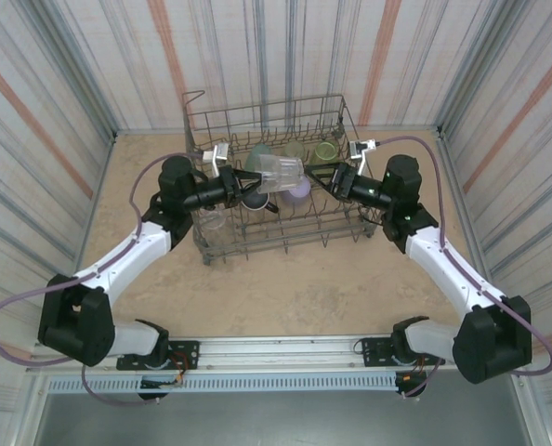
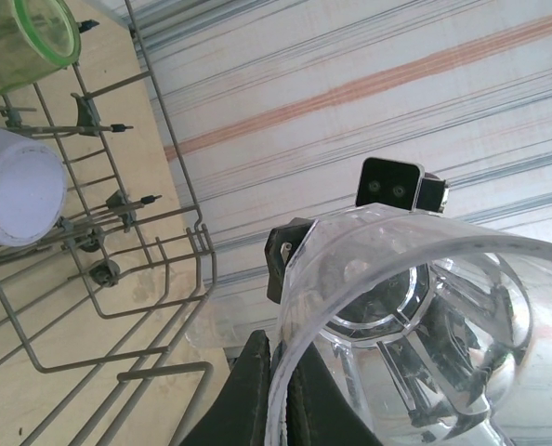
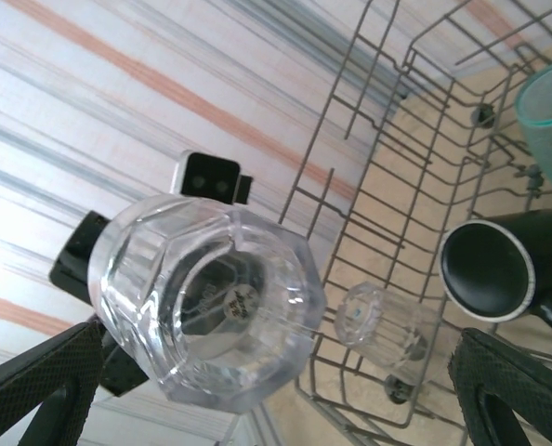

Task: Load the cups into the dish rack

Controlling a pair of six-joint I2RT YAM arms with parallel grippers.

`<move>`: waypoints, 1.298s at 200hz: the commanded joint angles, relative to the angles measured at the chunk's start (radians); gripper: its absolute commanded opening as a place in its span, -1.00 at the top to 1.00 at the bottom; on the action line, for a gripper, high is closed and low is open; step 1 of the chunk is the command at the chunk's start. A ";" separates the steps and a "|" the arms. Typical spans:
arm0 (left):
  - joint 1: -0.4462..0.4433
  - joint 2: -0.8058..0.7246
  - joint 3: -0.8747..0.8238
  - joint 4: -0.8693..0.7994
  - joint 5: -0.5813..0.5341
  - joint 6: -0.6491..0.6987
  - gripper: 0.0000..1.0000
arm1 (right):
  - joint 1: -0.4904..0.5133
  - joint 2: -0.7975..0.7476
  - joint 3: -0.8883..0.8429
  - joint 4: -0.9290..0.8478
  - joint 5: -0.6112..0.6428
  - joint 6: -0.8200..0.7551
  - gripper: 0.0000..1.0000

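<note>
- Two clear tumblers: the large clear tumbler [image 3: 206, 307] and the small clear tumbler [image 3: 383, 330].
- Two green tumblers [image 2: 25, 37], one teal tumbler [image 3: 550, 111], one pale purple tumbler [image 2: 16, 190].
- One black mug [image 3: 499, 269].
- One dish rack [image 1: 285, 232].

We find no text, label, brand or number that we can read anywhere, the only candidate being a small pale mark seen through the base of the clear cup [image 3: 206, 302] in the right wrist view, and it is too blurred to make out.
</note>
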 commanded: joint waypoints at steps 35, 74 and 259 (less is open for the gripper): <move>0.022 0.074 -0.015 0.278 0.081 -0.152 1.00 | 0.039 0.062 0.049 0.155 -0.053 0.107 -0.99; 0.024 0.110 -0.016 0.329 0.090 -0.187 1.00 | 0.051 0.091 0.058 0.143 -0.036 0.112 -1.00; 0.030 0.121 -0.038 0.295 0.076 -0.170 1.00 | 0.106 0.234 0.122 0.336 -0.020 0.241 -0.12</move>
